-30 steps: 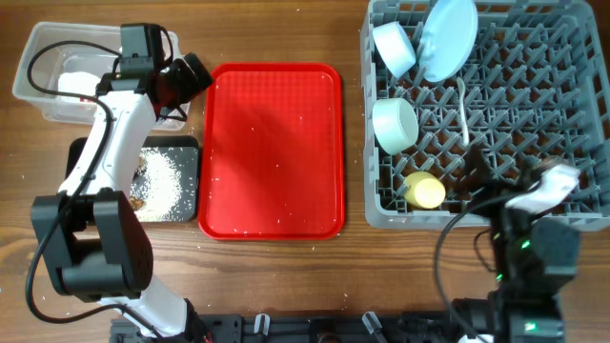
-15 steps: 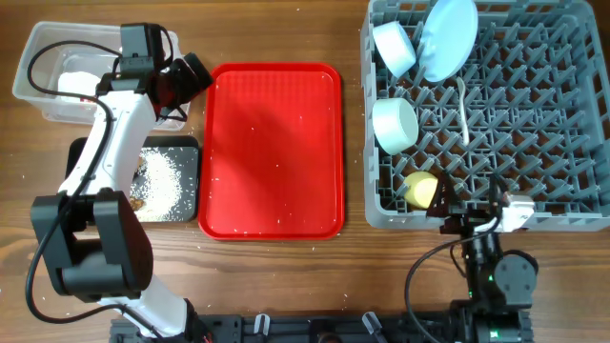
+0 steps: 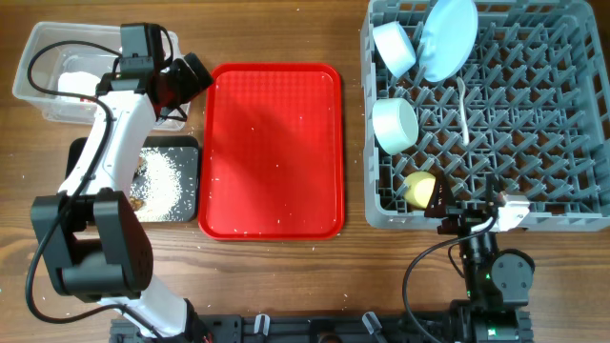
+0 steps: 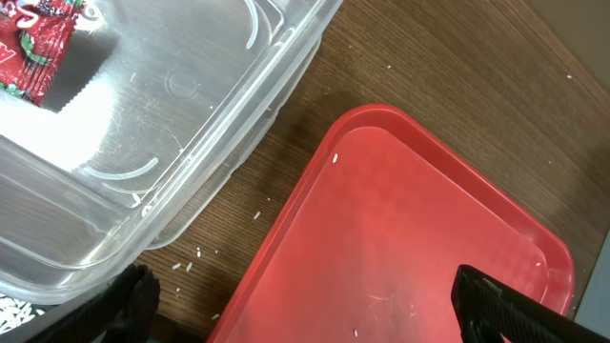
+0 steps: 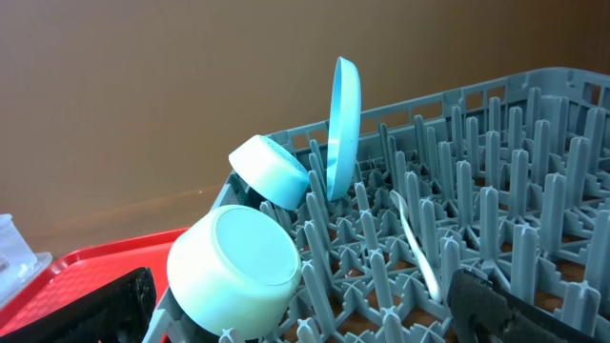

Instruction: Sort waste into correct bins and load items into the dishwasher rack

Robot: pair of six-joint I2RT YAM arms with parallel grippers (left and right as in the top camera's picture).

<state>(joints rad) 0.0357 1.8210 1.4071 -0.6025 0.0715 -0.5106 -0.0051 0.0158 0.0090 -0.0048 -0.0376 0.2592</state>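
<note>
The grey dishwasher rack [image 3: 572, 143] holds the pale blue plate [image 3: 450, 38] upright, a white bowl [image 3: 393, 48], a pale green bowl [image 3: 394, 124], the white spoon [image 3: 464, 110] and the yellow cup [image 3: 419, 189]. My right gripper [image 3: 467, 202] is open and empty at the rack's front edge, beside the cup; its wrist view shows the green bowl [image 5: 238, 267], the white bowl [image 5: 272, 171], the plate [image 5: 343, 124] and the spoon [image 5: 415, 243]. My left gripper [image 3: 186, 76] is open and empty between the clear box [image 3: 38, 57] and the red tray. The red wrapper [image 4: 33, 48] lies in the clear box [image 4: 191, 114].
The flat red tray [image 3: 272, 148] lies mid-table with a few rice grains on it. The black tray [image 3: 186, 148] at the front left holds white rice [image 3: 162, 176] and brown scraps. A white napkin [image 3: 74, 81] lies in the clear box. Loose rice grains [image 4: 191, 262] lie on the wood.
The right arm has drawn back and to the left to the rack's front edge near the yellow cup. The left arm has not moved.
</note>
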